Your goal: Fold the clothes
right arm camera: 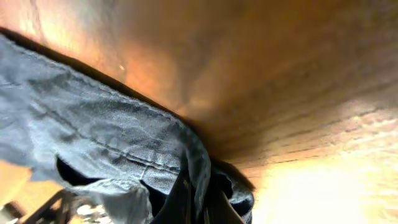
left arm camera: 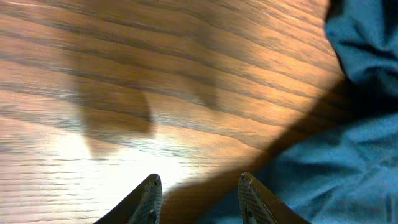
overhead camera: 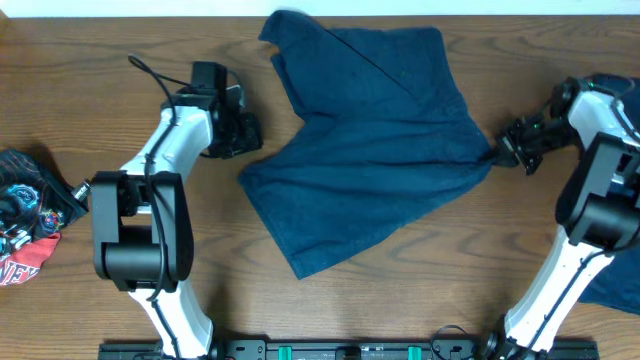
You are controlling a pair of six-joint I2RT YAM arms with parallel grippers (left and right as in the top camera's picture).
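Note:
A dark navy pair of shorts (overhead camera: 375,140) lies spread on the wooden table, two wide legs pointing down-left and up. My right gripper (overhead camera: 503,152) is shut on the shorts' right edge; in the right wrist view the fabric (right arm camera: 124,137) is pinched between the fingers (right arm camera: 200,202). My left gripper (overhead camera: 245,132) is open and empty, just left of the shorts. In the left wrist view its fingers (left arm camera: 199,190) hover over bare wood, with the shorts' edge (left arm camera: 348,155) to the right.
A colourful printed garment (overhead camera: 28,215) lies at the table's left edge. More dark blue cloth (overhead camera: 618,285) shows at the lower right edge behind my right arm. The table edge runs along the top.

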